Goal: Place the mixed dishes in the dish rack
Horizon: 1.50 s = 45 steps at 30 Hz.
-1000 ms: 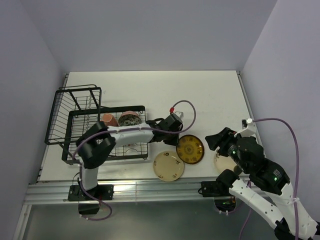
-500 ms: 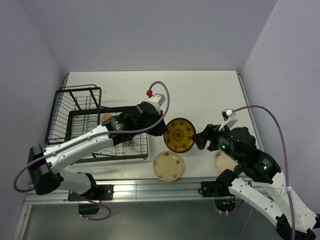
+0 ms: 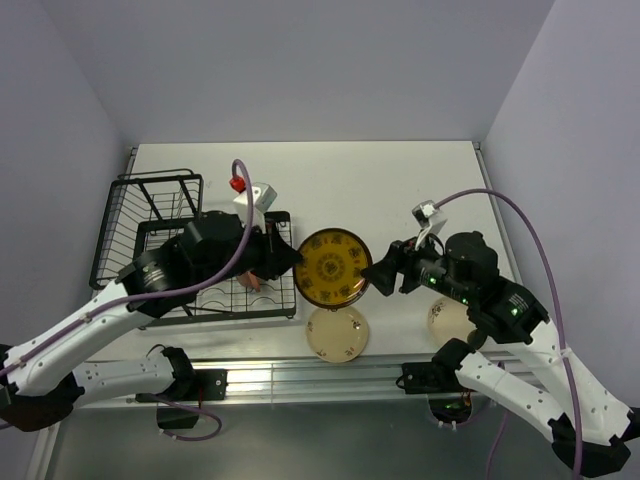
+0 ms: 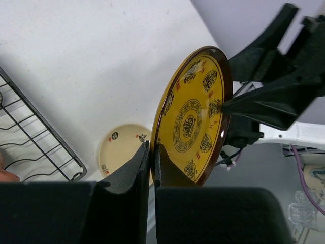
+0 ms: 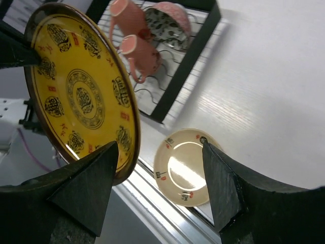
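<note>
The mustard-yellow patterned round plate [image 3: 333,267] is held above the white table [image 3: 420,190], just beside the black wire dish rack [image 3: 165,224], its rim clenched by the left gripper [image 4: 151,152]. The right gripper [image 3: 378,275] is spread wide at the opposite rim.

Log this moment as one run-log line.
left hand: shut on yellow plate rim, held off table | right hand: open beside plate | rack: two mugs, bowl | table: two cream plates
</note>
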Each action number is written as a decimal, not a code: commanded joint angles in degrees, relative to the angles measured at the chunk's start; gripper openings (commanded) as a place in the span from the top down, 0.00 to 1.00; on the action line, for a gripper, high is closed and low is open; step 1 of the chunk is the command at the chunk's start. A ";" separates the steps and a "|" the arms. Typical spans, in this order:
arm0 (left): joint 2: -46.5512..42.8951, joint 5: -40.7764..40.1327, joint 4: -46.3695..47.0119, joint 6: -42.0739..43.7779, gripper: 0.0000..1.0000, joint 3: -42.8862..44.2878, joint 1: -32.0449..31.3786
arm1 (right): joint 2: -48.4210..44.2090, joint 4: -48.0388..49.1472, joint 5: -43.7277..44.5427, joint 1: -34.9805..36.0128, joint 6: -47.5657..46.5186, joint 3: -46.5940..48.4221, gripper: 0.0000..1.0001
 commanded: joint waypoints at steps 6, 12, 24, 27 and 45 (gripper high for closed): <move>-7.15 4.05 0.00 -1.03 1.00 0.34 0.04 | 5.85 14.62 -19.17 -0.27 -1.49 2.64 0.66; -9.87 0.72 -4.90 -1.03 1.00 2.53 0.12 | 8.58 20.68 -23.42 -0.27 0.70 4.75 1.00; -21.03 -24.06 -5.90 -4.20 0.01 10.35 0.12 | 19.29 23.15 -7.35 2.71 -8.07 19.59 1.00; -23.76 -23.81 -1.15 -2.62 0.01 10.19 0.04 | 26.05 23.33 2.37 7.88 -14.20 26.79 1.00; -33.34 -13.79 14.85 2.83 0.02 6.24 0.12 | 66.11 34.76 12.09 20.39 -45.78 60.02 1.00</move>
